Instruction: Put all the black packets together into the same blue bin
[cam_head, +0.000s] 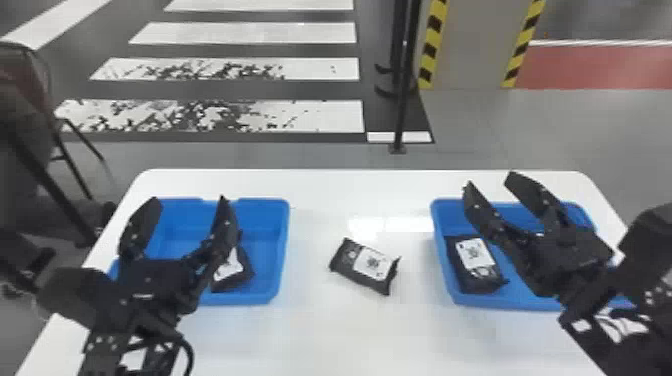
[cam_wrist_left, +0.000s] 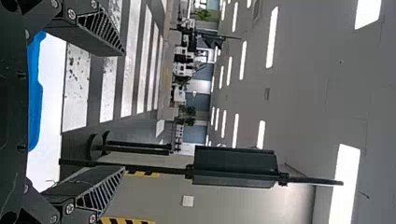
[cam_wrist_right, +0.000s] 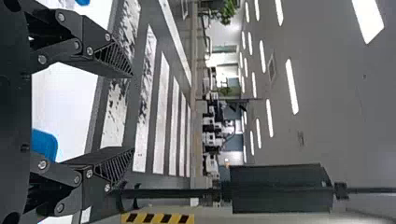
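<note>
My left gripper (cam_head: 186, 210) stands open above the left blue bin (cam_head: 280, 250), with nothing between its fingers. Beneath its right-hand finger a black packet (cam_head: 243, 267) with a white label lies in that bin, partly covered. A second black packet (cam_head: 364, 265) rests on the table between the bins. The third black packet (cam_head: 475, 262) is inside the right blue bin (cam_head: 442, 240), along its left side. Over that bin hangs my right gripper (cam_head: 490, 187), open and empty. The left wrist view has the left gripper (cam_wrist_left: 123, 112) spread wide; the right gripper (cam_wrist_right: 133, 113) is likewise apart in its wrist view.
Both bins stand on a white table (cam_head: 360, 330), one near each side. Behind the table's far edge a black post (cam_head: 400, 100) rises from the floor. A chair (cam_head: 75, 145) and a person's dark clothing are at the left edge.
</note>
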